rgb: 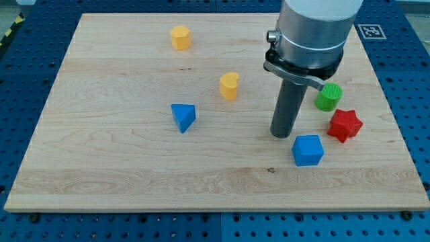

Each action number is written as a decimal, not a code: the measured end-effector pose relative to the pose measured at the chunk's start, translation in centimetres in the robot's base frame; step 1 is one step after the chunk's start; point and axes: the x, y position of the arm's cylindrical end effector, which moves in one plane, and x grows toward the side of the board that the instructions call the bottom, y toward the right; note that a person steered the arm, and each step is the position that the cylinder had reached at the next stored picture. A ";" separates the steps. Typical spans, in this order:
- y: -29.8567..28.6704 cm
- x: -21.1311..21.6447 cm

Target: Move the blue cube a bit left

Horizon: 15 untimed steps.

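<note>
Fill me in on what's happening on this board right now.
A robot arm is pushing blocks with a dark rod. My tip sits just up and to the view's left of the blue cube, which it should nudge left; contact can't be confirmed. A red star and green cylinder lie at the view's right.

Our wooden board (101, 168) carries a blue cube (308, 150), blue triangular block (183, 117), red star (345, 125), green cylinder (329, 97), yellow hexagon (180, 37) and yellow heart-shaped block (229, 86).
</note>
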 end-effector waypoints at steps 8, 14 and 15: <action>9.2 4.4; 3.9 2.2; 3.8 2.2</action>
